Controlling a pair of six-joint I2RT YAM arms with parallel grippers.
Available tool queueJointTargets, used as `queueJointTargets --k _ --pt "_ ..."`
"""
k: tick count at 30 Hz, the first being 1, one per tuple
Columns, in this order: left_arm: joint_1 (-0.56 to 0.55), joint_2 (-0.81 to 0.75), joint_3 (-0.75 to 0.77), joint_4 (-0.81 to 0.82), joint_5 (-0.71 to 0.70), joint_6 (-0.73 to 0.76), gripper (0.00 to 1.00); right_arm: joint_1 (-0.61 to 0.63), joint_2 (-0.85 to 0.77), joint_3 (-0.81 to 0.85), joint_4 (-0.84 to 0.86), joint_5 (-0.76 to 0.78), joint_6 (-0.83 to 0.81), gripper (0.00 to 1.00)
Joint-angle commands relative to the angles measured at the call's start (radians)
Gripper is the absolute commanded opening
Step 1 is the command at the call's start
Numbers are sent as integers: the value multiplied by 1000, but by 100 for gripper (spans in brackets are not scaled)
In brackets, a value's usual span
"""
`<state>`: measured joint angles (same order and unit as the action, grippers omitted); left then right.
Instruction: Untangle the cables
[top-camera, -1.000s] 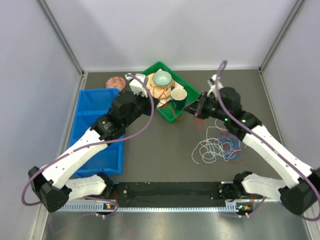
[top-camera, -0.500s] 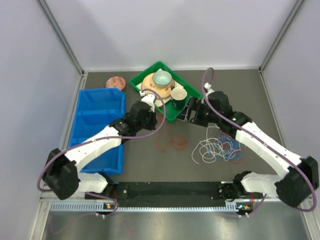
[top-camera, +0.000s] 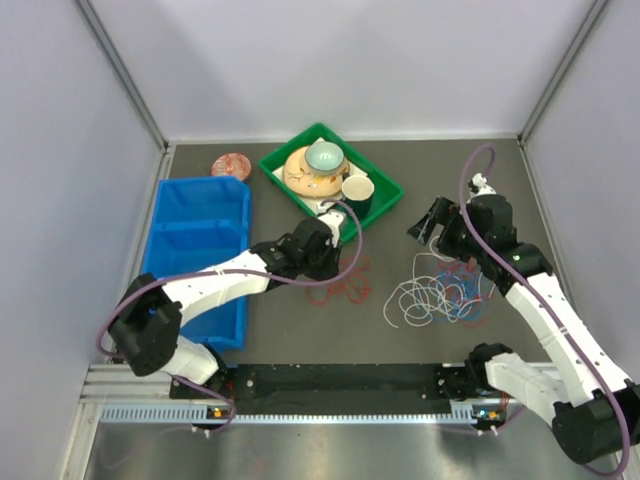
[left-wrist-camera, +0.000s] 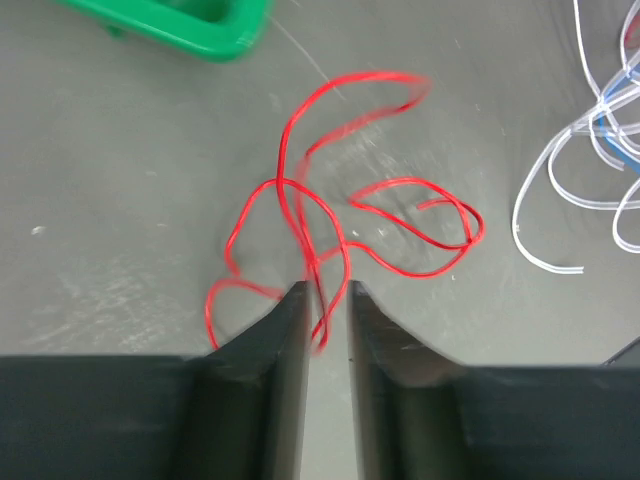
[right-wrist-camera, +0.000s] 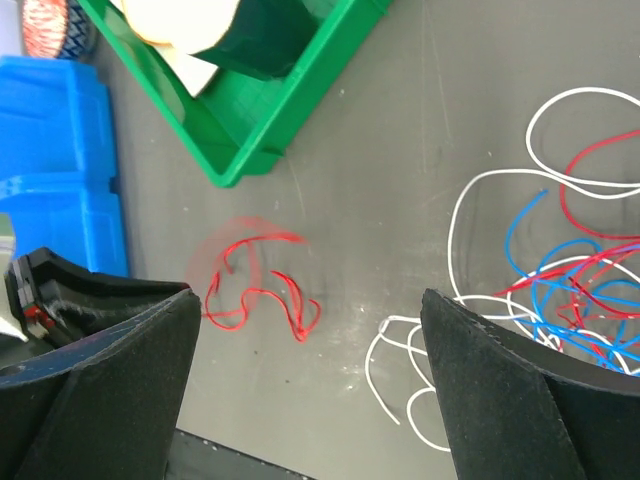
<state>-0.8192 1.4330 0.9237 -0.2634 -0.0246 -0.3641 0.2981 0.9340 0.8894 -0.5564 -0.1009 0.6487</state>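
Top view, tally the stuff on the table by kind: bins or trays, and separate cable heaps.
Bins or trays: 2, blue bin and green tray
Cable heaps: 2, lone red cable and mixed tangle
Total: 4

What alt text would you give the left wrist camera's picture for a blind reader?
The left gripper, nearly closed, straddles a strand of a looping red cable on the grey table. A green tray corner shows top left; white cables curl at right.

You have the left gripper (top-camera: 334, 268) at a loose red cable (top-camera: 345, 292) beside the green tray (top-camera: 372, 165), and the right gripper (top-camera: 426, 224) near the tangle of white, blue and red cables (top-camera: 440, 298).
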Motion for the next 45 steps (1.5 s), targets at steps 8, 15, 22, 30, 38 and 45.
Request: queueJointTargets --k 8,15,22,30,38,45 --pt "-150 84 147 -82 -170 40 64 -2 51 14 3 10 -41 90" --pt "-175 165 207 -85 -418 -15 99 -2 51 -4 9 7 -37 90" --pt "-170 312 283 -138 -500 -117 99 -2 52 0 10 -3 -44 91" --pt "-115 359 238 -59 -244 -254 99 -2 55 -9 12 -6 -46 91" --pt "-116 379 233 -39 -213 -277 98 -4 57 -6 15 -13 -44 91" --pt "-124 428 242 -45 -247 -242 92 -2 61 -10 16 -13 -41 91"
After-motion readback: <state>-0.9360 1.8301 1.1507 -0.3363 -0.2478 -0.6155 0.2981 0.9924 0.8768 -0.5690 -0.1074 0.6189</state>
